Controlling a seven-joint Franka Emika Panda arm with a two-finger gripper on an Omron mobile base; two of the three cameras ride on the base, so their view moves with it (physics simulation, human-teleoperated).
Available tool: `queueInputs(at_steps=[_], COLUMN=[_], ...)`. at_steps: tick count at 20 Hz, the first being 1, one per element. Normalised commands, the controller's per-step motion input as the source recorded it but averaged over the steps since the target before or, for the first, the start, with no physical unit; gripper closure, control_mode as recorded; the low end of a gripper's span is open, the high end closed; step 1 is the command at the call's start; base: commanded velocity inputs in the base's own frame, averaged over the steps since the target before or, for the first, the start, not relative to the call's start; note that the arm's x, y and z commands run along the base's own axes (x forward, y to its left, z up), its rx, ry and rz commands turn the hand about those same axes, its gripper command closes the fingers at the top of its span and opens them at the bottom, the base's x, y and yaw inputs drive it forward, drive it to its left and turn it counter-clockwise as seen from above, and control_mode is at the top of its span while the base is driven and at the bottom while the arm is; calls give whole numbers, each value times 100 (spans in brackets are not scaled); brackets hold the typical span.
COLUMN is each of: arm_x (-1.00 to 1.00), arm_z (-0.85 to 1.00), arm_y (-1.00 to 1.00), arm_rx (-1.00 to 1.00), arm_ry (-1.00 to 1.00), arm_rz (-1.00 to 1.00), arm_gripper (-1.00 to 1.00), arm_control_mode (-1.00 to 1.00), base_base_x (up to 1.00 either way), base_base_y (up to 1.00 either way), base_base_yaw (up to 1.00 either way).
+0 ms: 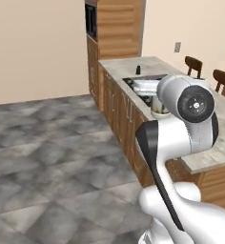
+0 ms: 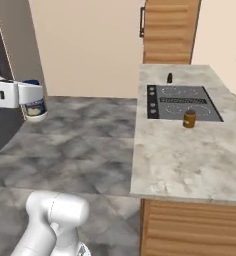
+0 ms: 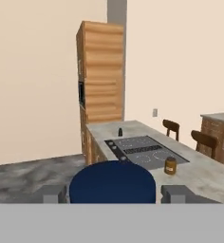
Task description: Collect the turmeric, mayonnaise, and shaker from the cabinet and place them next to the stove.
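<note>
Holding the mayonnaise (image 2: 34, 102) between its fingers, the end effector (image 2: 32, 95) hangs over the floor at the left of the right base view, well apart from the table (image 2: 175, 160). Farther right, the stove (image 2: 182, 101) is set into the table, with the black shaker (image 2: 169, 77) standing just behind it. The turmeric (image 2: 189, 119) stands on the table, just in front of the stove.
</note>
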Motion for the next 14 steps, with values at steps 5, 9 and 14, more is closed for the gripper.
queueInputs(at_steps=[5,9,14], arm_x=[0,0,0], arm_z=[0,0,0], arm_y=[0,0,0], arm_rx=[0,0,0], arm_ry=[0,0,0], arm_rz=[0,0,0], arm_gripper=[100,100,100], arm_control_mode=[100,100,100], base_base_x=[67,49,36], base_base_y=[49,52,49], base_base_yaw=[-45,-50,-52])
